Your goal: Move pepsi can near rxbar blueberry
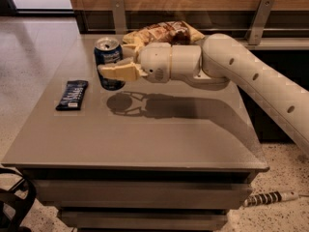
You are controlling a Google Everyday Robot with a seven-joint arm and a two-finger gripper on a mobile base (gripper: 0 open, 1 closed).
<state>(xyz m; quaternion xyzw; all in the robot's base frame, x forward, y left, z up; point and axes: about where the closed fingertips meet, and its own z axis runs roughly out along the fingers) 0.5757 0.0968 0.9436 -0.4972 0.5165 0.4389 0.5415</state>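
Note:
The pepsi can (108,56) is blue with a silver top and stands upright in my grip, held just above the grey table (145,129). My gripper (116,66) reaches in from the right and is shut on the can, one cream finger (118,72) across its front. The rxbar blueberry (72,94), a flat dark navy bar with white lettering, lies on the table's left side, a short way left and in front of the can.
A yellow-brown chip bag (161,33) lies at the table's back edge behind my arm. A wood-panelled wall with metal brackets (118,13) runs behind the table. A black chair part (12,202) sits at the lower left on the floor.

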